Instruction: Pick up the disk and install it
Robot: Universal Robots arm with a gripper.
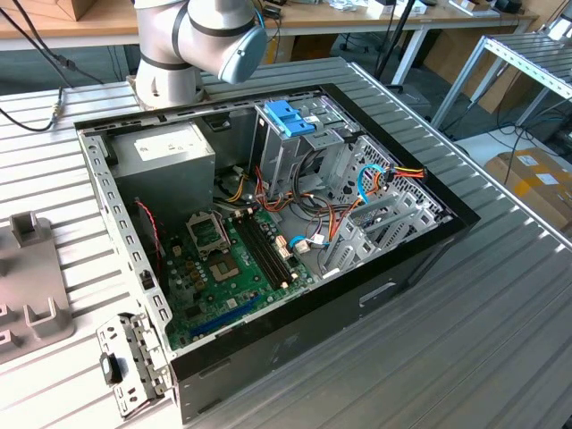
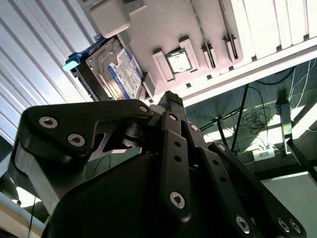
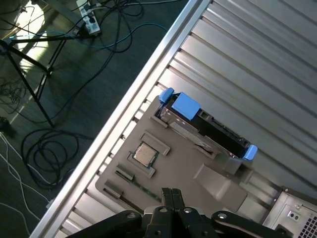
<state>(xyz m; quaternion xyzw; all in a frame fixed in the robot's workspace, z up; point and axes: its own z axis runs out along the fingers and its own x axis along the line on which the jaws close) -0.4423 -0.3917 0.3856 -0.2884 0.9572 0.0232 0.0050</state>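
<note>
Blue-framed and grey-bodied, the disk (image 3: 204, 125) sits propped in a slot of the grey fixture plate (image 3: 183, 163), near the rim of the ribbed metal surface (image 3: 257, 59). My pincer (image 3: 171, 194) hangs above the plate, fingers together, clamped on nothing and clear of the disk. Risk noted: descending with fingers together would strike the carrier rather than straddle it. An off-centre grip on the smooth plastic could let the drive slip or cant.

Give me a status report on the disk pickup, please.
Gripper shut, empty, above the tray. Disk in grey holder tray, untouched. No obstruction seen between them.
</note>
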